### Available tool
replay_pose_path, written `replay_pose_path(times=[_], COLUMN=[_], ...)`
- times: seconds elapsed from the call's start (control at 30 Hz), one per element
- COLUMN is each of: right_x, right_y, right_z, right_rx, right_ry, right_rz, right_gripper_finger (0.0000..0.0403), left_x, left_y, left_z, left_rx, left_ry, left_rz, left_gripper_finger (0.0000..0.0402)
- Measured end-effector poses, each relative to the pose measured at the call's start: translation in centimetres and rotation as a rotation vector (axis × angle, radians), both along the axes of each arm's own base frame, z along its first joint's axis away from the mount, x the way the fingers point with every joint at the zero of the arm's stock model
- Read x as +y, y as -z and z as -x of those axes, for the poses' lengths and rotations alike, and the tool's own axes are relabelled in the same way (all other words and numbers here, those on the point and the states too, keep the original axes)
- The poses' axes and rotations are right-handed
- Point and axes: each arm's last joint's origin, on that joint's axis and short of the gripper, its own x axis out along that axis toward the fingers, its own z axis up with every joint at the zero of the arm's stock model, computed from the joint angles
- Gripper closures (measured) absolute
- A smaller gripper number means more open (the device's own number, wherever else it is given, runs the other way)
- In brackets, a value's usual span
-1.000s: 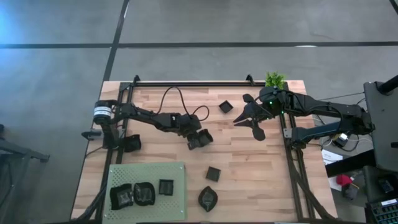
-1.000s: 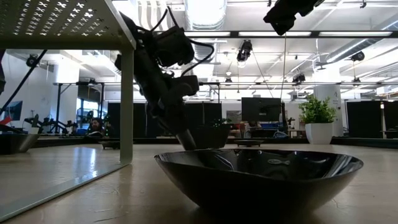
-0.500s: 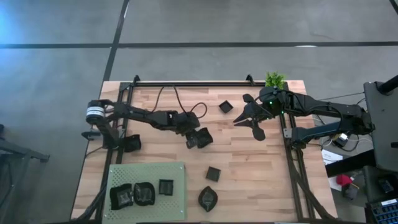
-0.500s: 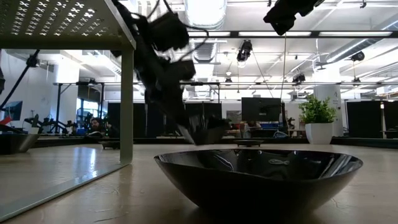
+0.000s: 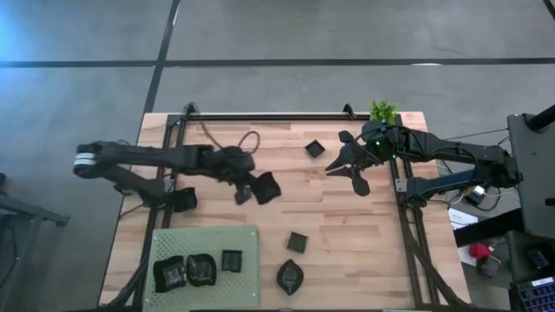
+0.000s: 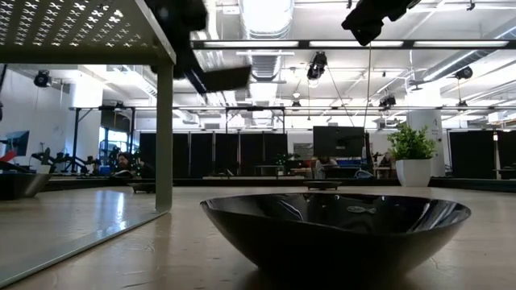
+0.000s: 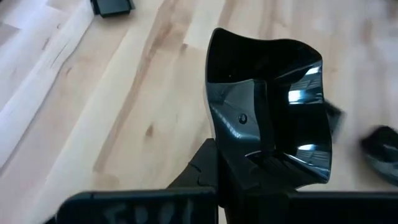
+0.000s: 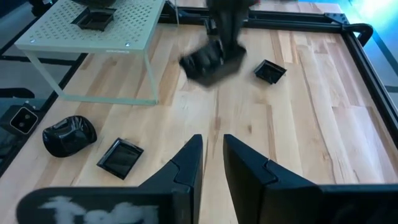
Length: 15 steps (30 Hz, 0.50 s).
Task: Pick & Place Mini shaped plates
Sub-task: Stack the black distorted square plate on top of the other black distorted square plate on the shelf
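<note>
Table (image 5: 347,251): pale wood planks, black rail frame along the sides and far edge. Around it grey floor with dark seams; the low view shows a large hall with ceiling lights and dark panels behind.

Green mat (image 5: 205,238) on legs at the near left corner, three plates (image 5: 196,269) on top. Plant (image 5: 382,110) at the far right corner.

Left tool (image 5: 251,187) over the table's left-centre, lifted clear, fingers pressed together on a square plate (image 7: 273,106); in the wrist view it is pinched by its wall.

Loose on the wood: small square plate (image 5: 315,149) far centre, another (image 5: 297,243) near centre, leaf plate (image 5: 290,276) by the near edge, dark dish (image 5: 184,199) beside the left rail.

Right tool (image 8: 212,158) hangs over the far right, fingers slightly spread, holding nothing.

Widest bare wood: near right quarter.
</note>
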Motion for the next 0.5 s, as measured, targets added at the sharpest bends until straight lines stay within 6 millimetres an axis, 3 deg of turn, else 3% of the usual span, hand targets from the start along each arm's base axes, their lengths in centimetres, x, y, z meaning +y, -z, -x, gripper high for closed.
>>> replay_pose_path(times=[0.27, 0.5], right_x=[0.0, 0.0], right_y=[0.0, 0.0], right_z=[0.0, 0.0], right_rx=[-0.001, -0.001], right_ry=[-0.001, 0.0], right_rz=[0.0, 0.0], right_gripper_finger=[0.0343, 0.0344], left_x=[-2.0, -3.6], left_y=[-3.7, -5.5], left_z=[6.5, 10.1], left_rx=[-0.031, -0.092], left_ry=[0.003, 0.111], left_rz=[0.107, 0.264], left_gripper_finger=[0.0401, 0.0401])
